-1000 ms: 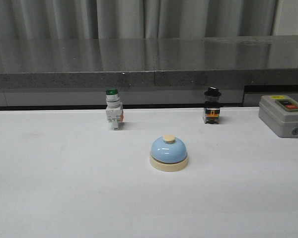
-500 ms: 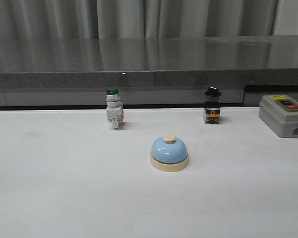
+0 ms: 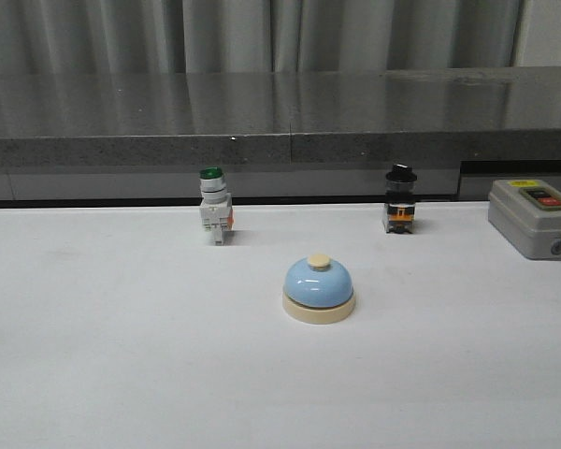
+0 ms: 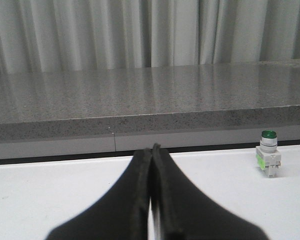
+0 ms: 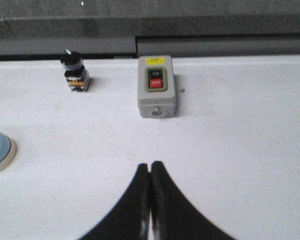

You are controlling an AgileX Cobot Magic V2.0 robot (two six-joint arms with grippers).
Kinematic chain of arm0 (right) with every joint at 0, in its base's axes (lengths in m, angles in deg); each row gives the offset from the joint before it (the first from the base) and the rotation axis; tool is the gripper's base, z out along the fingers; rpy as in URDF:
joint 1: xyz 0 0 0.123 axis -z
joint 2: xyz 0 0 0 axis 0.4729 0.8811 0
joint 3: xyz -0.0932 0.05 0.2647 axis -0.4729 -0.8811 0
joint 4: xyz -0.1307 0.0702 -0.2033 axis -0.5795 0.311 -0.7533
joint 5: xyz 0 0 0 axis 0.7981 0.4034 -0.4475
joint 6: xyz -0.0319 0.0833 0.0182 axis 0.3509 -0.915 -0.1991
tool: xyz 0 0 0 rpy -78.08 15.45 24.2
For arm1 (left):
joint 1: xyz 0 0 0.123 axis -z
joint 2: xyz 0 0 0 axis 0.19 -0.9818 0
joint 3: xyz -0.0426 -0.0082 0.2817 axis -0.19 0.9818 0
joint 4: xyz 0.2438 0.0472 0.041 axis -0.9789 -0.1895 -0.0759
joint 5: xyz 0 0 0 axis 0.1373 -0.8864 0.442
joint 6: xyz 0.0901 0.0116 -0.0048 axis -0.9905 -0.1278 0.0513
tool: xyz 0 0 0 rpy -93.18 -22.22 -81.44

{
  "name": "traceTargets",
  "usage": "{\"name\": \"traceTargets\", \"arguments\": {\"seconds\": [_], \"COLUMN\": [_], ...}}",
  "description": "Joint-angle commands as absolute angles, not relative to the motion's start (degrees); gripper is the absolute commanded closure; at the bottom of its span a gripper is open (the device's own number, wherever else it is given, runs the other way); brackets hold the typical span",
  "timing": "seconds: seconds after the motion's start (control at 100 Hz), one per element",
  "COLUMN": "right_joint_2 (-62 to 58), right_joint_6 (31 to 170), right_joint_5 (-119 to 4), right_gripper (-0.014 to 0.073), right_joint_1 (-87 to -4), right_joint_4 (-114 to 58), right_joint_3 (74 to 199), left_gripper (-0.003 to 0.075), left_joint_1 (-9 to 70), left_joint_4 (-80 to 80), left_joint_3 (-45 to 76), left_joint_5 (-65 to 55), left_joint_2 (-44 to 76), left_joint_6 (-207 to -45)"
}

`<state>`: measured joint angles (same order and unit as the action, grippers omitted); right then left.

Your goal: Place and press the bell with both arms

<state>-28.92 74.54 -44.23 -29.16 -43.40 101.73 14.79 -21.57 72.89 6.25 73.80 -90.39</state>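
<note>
The light-blue bell [image 3: 319, 288], with a cream base and cream button, stands upright on the white table near the middle of the front view. Its edge also shows in the right wrist view as the bell [image 5: 0, 151]. Neither arm appears in the front view. My left gripper [image 4: 152, 148] is shut with nothing between its fingers, hovering over bare table far from the bell. My right gripper [image 5: 150, 165] is also shut and empty, off to the side of the bell.
A green-capped white switch [image 3: 214, 206] and a black-capped switch [image 3: 399, 200] stand behind the bell. A grey ON/OFF box [image 3: 534, 217] sits at the far right. A dark stone ledge [image 3: 280, 117] runs along the back of the table.
</note>
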Motion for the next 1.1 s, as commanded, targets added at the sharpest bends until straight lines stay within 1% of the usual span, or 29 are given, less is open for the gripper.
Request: {"name": "traceTargets", "arguments": {"seconds": [0.0, 0.16, 0.38, 0.7, 1.09], "right_joint_2": [-23.55, -15.26, -2.56, 16.80, 35.32], "right_joint_6": [74.86, 75.51, 76.17, 76.50, 78.60], "right_joint_5": [-46.31, -42.60, -34.98, -28.14, -19.47], "right_gripper": [0.0653, 0.0653, 0.0653, 0.0653, 0.0653], "right_joint_1": [-29.27, -30.81, -37.90, -48.60, -55.96], "right_joint_4": [-42.14, -41.06, -40.92, -40.08, -38.92], "right_joint_3": [106.36, 112.46, 122.54, 138.74, 157.24], "left_gripper": [0.0741, 0.0741, 0.0741, 0.0741, 0.0741], "left_joint_1": [14.62, 14.62, 14.62, 14.62, 14.62], "left_joint_4": [-21.44, -21.44, -21.44, -21.44, -21.44], "left_joint_3": [75.31, 75.31, 75.31, 75.31, 75.31], "left_joint_5": [11.03, 11.03, 11.03, 11.03, 11.03], "left_joint_2": [75.39, 75.39, 75.39, 75.39, 75.39], "left_joint_6": [-89.83, -89.83, -89.83, -89.83, -89.83]}}
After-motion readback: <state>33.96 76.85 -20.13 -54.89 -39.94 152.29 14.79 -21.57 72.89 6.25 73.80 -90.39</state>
